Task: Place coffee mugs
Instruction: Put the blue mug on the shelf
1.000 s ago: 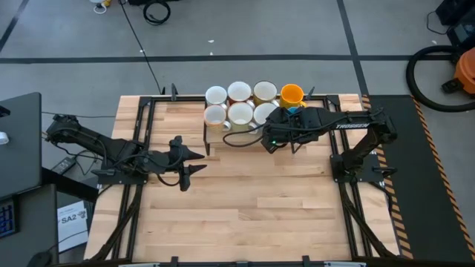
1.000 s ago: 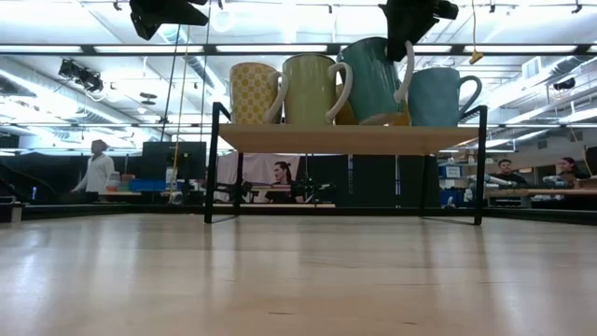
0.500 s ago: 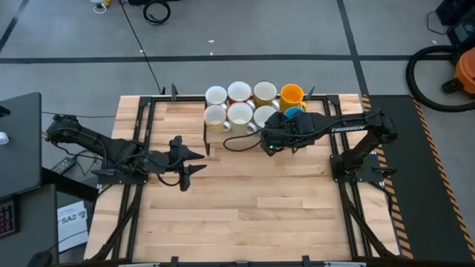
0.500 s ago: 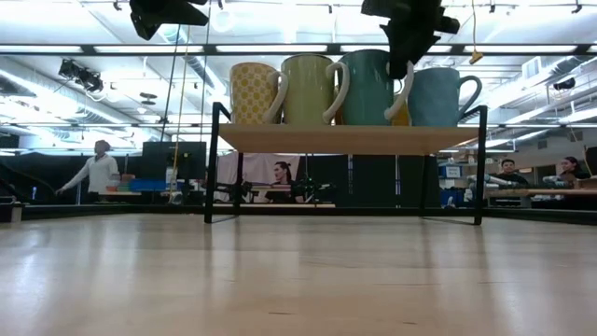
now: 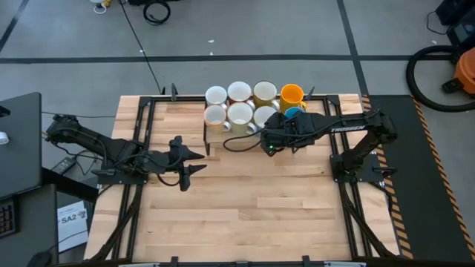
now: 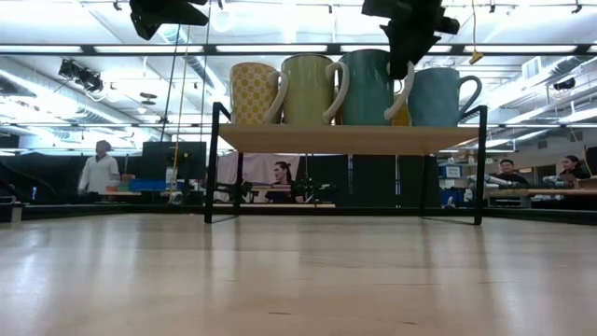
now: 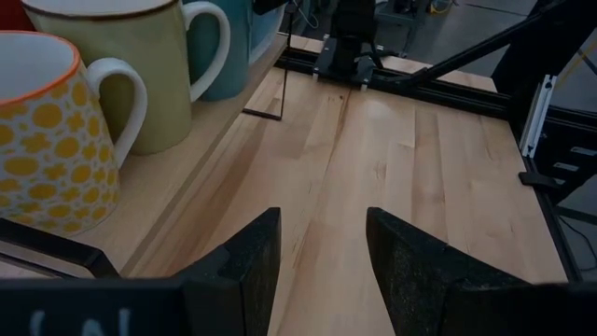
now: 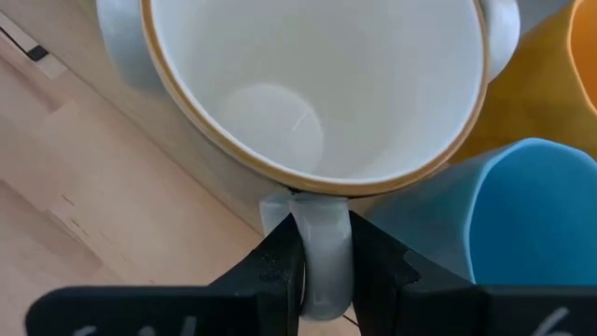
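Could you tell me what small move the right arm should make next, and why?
Probably open the jaws and let go. The right gripper is closed on the handle of the teal mug, which stands upright on the shelf in line with the other mugs, so it looks placed. After release, backing away from the shelf would avoid knocking the blue mug close beside it. The left gripper waits over the table.

Grey floor [image 5: 245, 30] with dark tape lines surrounds the table; ceiling strip lights [image 6: 93, 49] glow above desks.
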`<state>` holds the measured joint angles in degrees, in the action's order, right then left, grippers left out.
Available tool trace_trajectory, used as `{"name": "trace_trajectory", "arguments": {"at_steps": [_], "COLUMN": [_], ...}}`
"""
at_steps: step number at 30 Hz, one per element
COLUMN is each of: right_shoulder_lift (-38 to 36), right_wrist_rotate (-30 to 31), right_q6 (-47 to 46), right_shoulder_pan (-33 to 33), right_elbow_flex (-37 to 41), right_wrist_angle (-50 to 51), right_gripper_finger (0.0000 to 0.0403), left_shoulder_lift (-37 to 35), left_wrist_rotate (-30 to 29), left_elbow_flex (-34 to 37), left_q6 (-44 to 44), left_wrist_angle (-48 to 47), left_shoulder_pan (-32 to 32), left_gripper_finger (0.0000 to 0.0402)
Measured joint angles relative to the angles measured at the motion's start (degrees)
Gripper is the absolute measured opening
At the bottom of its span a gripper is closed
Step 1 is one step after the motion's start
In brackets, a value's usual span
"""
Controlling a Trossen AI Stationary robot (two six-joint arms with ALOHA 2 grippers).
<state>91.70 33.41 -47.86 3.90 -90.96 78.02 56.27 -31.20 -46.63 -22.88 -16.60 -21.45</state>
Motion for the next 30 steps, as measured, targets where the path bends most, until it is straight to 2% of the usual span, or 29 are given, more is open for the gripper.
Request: {"name": "trace_trajectory", "arguments": {"at_steps": [15, 25, 30], "right_shoulder_lift": [0.0, 0.0, 0.0], "right_wrist_rotate": [0.0, -0.1, -1.5], "right_q6": [0.1, 1.5, 1.6], "right_shoulder_pan": [-2.9, -3.4, -3.4], "right_elbow_flex": [0.0, 0.0, 0.0], "right_wrist_angle": [0.0, -0.4, -0.4], "right_gripper_finger": [0.0080, 0.0122, 0.0128], "left_shoulder_lift": [0.0, 0.0, 0.0], "left_wrist_rotate": [0.0, 0.0, 0.0], "left_elbow_flex": [0.0, 0.0, 0.0], "left_q6": [0.1, 0.1, 0.0], "left_wrist_angle": [0.0, 0.0, 0.0], "left_shoulder_pan": [0.0, 0.0, 0.0], "left_gripper_finger": [0.0167, 0.0167, 0.0167]}}
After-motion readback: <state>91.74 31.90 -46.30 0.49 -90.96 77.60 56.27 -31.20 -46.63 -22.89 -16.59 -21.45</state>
